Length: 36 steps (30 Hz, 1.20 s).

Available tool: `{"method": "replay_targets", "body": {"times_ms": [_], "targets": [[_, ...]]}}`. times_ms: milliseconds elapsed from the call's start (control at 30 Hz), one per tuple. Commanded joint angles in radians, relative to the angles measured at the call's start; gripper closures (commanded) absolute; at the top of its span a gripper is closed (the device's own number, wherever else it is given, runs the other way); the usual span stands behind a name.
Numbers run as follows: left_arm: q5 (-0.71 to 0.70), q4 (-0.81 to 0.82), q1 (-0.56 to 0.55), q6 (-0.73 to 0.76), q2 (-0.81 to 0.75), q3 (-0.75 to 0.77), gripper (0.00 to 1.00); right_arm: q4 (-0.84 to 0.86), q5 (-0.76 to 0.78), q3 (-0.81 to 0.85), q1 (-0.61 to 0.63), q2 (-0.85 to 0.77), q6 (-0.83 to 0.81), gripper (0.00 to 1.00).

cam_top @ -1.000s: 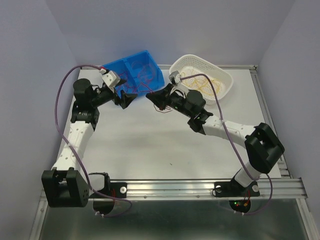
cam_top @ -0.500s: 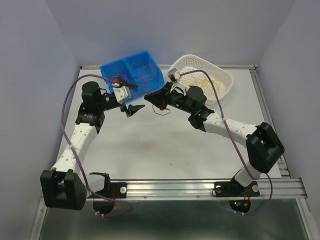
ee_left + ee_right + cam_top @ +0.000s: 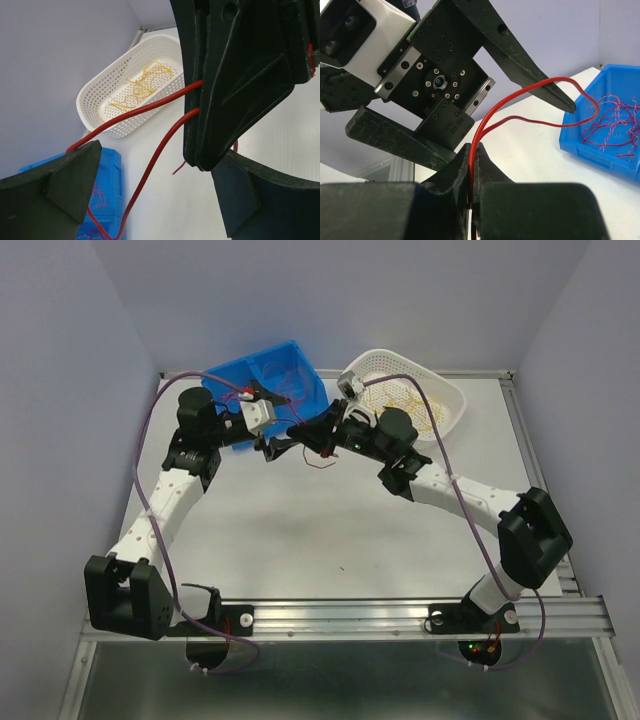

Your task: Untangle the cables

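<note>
My right gripper (image 3: 474,165) is shut on a red cable (image 3: 520,95) whose two strands rise from its tips and bend into a loop. That loop curls round the tip of one finger (image 3: 520,60) of my left gripper (image 3: 512,135), which is open. In the left wrist view the left gripper (image 3: 160,195) has its jaws spread to either side of the right gripper (image 3: 200,160), with the red cable (image 3: 150,105) between them. From above, both grippers meet near the blue bin, left gripper (image 3: 280,440) and right gripper (image 3: 300,432), and a cable end (image 3: 322,458) dangles.
A blue bin (image 3: 290,348) at the back left holds thin red wires (image 3: 615,125). A white perforated basket (image 3: 450,400) at the back right holds yellow cables (image 3: 405,400). Purple arm cables arch over both arms.
My left arm swung right, and its open jaws now straddle the right gripper's tip. The right gripper shifted slightly left, still holding the red cable.
</note>
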Motion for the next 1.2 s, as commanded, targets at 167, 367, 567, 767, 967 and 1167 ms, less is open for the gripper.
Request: {"method": "replay_targets", "body": {"times_ms": [167, 367, 567, 767, 967, 1167], "targets": [[-0.142, 0.165, -0.002, -0.024, -0.167, -0.128, 0.01, 0.035, 0.038, 0.027, 0.001, -0.059, -0.022, 0.99], [-0.197, 0.179, -0.002, -0.018, -0.232, -0.179, 0.01, 0.035, 0.055, 0.036, 0.001, -0.045, -0.023, 0.99], [-0.223, 0.185, -0.001, 0.003, -0.256, -0.185, 0.01, 0.035, 0.027, 0.044, 0.001, -0.028, -0.013, 0.99], [-0.164, 0.174, -0.001, 0.02, -0.209, -0.113, 0.01, 0.035, -0.036, 0.052, 0.001, -0.025, 0.014, 0.99], [-0.102, 0.122, -0.001, 0.048, -0.16, -0.03, 0.01, 0.035, -0.066, 0.047, 0.001, -0.036, 0.021, 0.99], [0.004, 0.092, -0.001, 0.045, -0.107, -0.018, 0.01, 0.035, -0.062, 0.066, 0.001, -0.024, 0.017, 0.99]]}}
